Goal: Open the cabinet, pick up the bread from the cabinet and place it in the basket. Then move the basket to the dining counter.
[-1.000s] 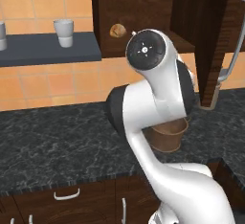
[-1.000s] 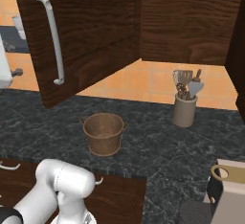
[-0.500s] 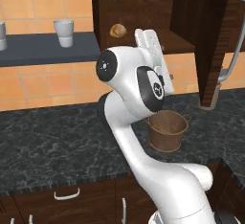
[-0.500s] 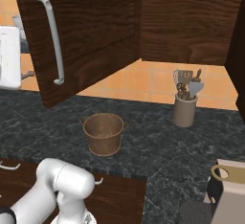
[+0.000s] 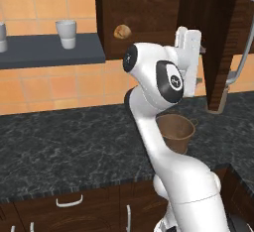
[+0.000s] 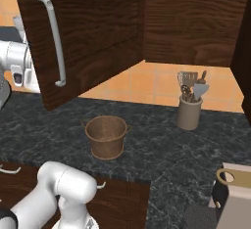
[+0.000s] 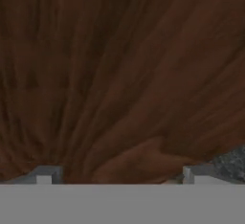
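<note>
Two finger tips of the tool [image 7: 117, 175] stand wide apart, empty, facing the cabinet [image 7: 119, 74] wood

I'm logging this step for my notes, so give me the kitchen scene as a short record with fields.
cabinet door: swung open, silver bar handle facing out
bread: inside the cabinet, not yet picked up
basket: empty, upright on the black speckled counter
gripper: open, holding nothing, facing dark wood
utensil pot: on the counter, right of the basket
cup: on the grey wall shelf
</note>
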